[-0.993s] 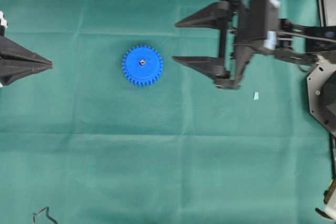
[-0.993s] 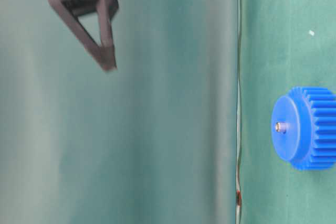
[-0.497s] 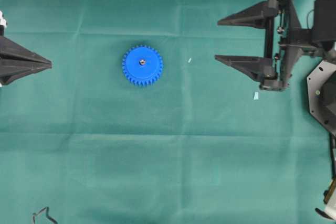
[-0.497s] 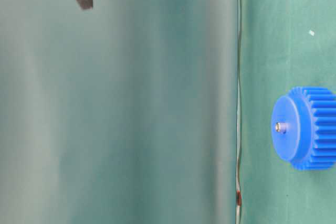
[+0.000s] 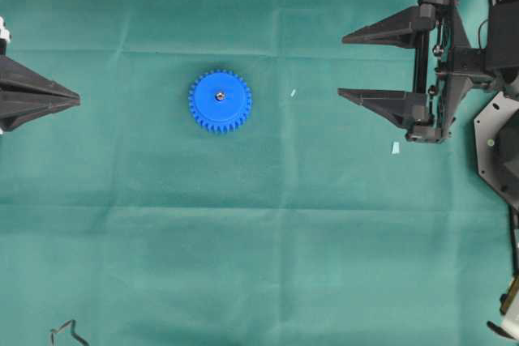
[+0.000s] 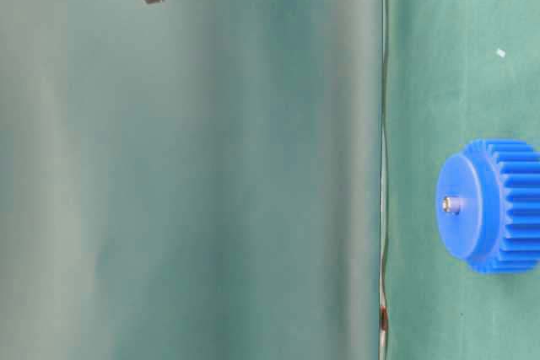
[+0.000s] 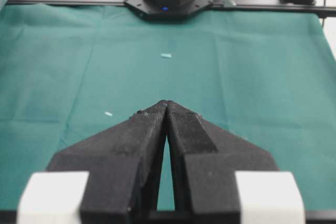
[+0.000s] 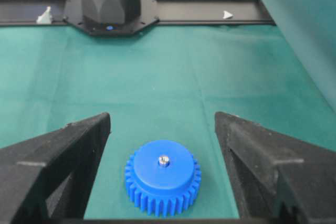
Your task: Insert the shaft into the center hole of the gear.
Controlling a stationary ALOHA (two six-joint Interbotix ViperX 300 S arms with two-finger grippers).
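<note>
The bright blue plastic toothed gear (image 5: 220, 101) lies flat on the green cloth-covered table (image 5: 259, 265), and I take it as my landmark. The tiny silvery-grey metal shaft (image 5: 220, 96) stands upright in the center hole in the middle of the gear's flat face; the hole itself is filled and hidden by the pin. In the table-level view the shaft (image 6: 451, 204) sticks out a little proud of the gear's face, and my right wrist camera shows it as a small shiny stub (image 8: 164, 160) on top of the gear (image 8: 163, 183).

My right gripper (image 5: 347, 66) sits well apart from the gear, off to its right in the overhead view, with its black fingers (image 5: 381, 34) spread wide and nothing between them; both tips point toward the gear. My left gripper (image 5: 77, 100) is well apart from the gear on the opposite side, its two black fingers (image 7: 142, 135) pressed together to a point, gripping nothing.

A small pale blue scrap (image 5: 396, 148) lies on the cloth just below my right gripper's lower finger in the overhead view. A smaller pale fleck (image 5: 293, 93) lies between the gear and my right gripper.
</note>
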